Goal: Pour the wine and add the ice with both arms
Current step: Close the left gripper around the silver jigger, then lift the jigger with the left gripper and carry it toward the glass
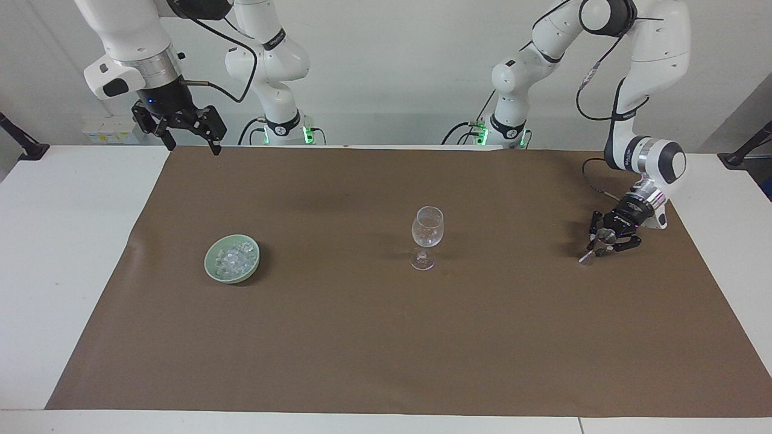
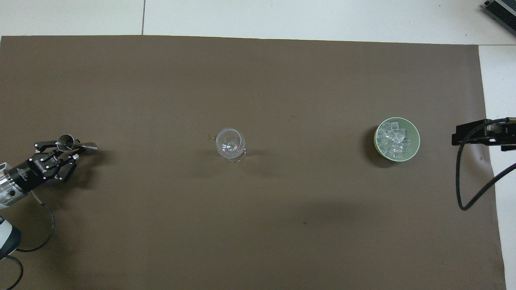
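Observation:
A small metal jigger (image 1: 596,247) (image 2: 76,145) stands on the brown mat at the left arm's end of the table. My left gripper (image 1: 599,245) (image 2: 75,151) is low at the mat, its fingers shut around the jigger's narrow waist. No wine shows; the jigger's inside is only partly in view. An empty clear stemmed glass (image 1: 427,232) (image 2: 230,143) stands mid-mat. The ice (image 1: 234,258) (image 2: 394,141) fills a pale green bowl (image 1: 209,265) (image 2: 417,141) toward the right arm's end. My right gripper (image 1: 190,141) hangs open and raised over the mat's right edge, waiting.
The brown mat (image 1: 386,349) covers most of the white table (image 1: 60,241). Tiny droplets (image 2: 208,136) lie beside the glass. A black cable (image 2: 467,189) loops down from the right arm over the mat's edge.

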